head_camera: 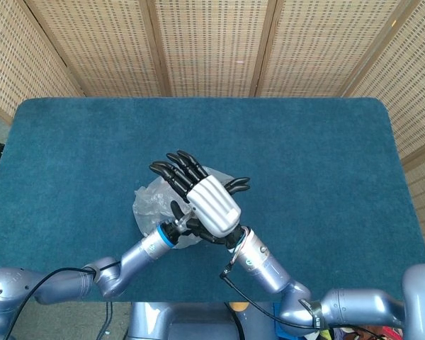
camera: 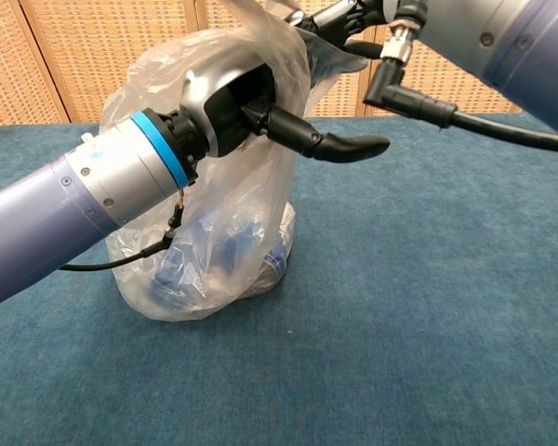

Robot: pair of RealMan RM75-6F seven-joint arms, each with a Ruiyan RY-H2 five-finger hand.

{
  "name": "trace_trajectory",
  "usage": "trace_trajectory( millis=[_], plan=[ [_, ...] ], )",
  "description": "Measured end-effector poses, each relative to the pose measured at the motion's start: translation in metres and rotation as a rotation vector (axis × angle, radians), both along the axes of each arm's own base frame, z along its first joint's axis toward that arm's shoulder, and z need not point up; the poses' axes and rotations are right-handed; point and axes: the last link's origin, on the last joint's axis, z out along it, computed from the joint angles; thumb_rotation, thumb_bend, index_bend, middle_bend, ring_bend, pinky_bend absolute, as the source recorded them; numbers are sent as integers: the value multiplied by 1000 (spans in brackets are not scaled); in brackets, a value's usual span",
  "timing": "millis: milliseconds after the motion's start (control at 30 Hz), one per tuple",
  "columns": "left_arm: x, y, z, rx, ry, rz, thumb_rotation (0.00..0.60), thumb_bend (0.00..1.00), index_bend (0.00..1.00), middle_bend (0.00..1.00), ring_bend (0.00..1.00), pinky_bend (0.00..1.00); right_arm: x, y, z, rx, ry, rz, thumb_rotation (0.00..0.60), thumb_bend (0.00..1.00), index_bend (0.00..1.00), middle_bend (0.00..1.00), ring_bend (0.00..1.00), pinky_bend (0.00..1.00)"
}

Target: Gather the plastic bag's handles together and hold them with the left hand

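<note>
Here, at frame centre on the blue carpeted worktop (head_camera: 304,163), the crinkled clear plastic bag (camera: 214,251) rises between the left hand (camera: 251,107), seemingly unclenched, and the right hand (head_camera: 205,198), spread above its handles.

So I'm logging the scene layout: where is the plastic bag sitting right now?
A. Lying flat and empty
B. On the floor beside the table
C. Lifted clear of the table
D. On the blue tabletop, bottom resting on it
D: in the chest view the plastic bag stands with its base on the blue table, dark blue items showing through it.
</note>
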Motion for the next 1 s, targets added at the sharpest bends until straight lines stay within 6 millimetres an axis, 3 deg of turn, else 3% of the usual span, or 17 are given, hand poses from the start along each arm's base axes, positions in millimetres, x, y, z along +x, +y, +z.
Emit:
trace_trajectory(
  millis=[67,133,200,267,767,1000],
  plan=[
    [0,2,2,-10,-17,20,600,239,38,0,0,30,-2,0,1,0,3,-1,600,649,16,130,4,34],
    [0,3,4,-24,-30,34,600,239,32,0,0,30,-6,1,2,-6,15,1,600,419,0,68,0,34],
    [-1,4,6,-40,-46,48,600,239,26,0,0,30,-10,2,4,-18,33,2,600,125,0,5,0,21],
    [-1,5,8,-52,-60,57,600,238,24,0,0,31,-13,2,7,-33,53,-1,600,19,0,0,0,4],
    [3,2,17,-80,-114,64,600,238,16,0,0,32,-49,12,54,-180,67,-47,600,0,0,0,0,0],
    [7,2,23,-85,-160,71,600,238,7,0,0,34,-81,32,75,-184,84,-67,600,0,0,0,0,0]
  ],
)
